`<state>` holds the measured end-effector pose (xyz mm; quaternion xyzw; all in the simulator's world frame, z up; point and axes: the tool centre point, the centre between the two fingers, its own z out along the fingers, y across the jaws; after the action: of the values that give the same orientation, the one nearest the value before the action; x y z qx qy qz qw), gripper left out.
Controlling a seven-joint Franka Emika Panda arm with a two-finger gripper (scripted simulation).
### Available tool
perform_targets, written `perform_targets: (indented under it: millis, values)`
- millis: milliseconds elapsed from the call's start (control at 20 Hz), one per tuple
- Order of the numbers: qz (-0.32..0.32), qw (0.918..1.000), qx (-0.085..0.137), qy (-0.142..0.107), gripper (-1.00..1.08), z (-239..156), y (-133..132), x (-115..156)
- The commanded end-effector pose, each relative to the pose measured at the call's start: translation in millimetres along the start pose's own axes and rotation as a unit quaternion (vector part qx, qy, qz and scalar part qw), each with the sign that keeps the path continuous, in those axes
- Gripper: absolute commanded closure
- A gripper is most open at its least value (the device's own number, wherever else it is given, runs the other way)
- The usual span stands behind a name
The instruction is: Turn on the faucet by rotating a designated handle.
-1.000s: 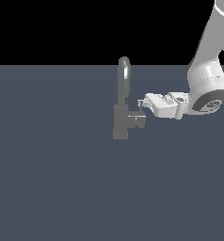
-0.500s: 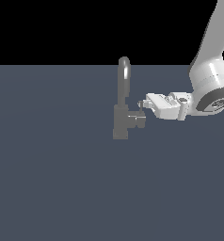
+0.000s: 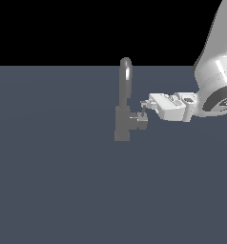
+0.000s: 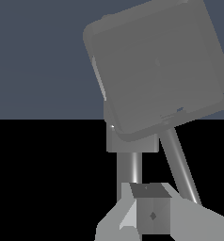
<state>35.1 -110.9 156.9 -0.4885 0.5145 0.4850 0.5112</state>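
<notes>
Exterior view shows the dull grey metal faucet, with blocky base and tall arched spout, standing mid-desk on the slate-blue desk. Its small grey stubby cylindrical handle projects toward the exterior view's right, with a thin upright lever pin at its end. The white gripper reaches in horizontally, fingertips at the pin. Whether they are clenched on it cannot be told. To turn well, push the pin around the cylinder's axis, keeping contact low on the pin so it does not slip off.
</notes>
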Motion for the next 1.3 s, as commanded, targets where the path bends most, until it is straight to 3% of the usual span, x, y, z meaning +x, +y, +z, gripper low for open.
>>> perform_targets:
  millis: [0, 650, 750, 1250]
  values:
    - [0.003, 1.0, -0.001, -0.001, 1.08, -0.2, 8.6, 5.0]
    - [0.007, 1.0, -0.003, -0.003, 1.08, -0.3, 55.0, 28.3]
    - [-0.009, 1.0, -0.002, 0.0, 1.08, -0.1, 41.8, 12.9]
    - [0.008, 1.0, -0.004, -0.003, 1.08, 0.0, 68.7, 82.1]
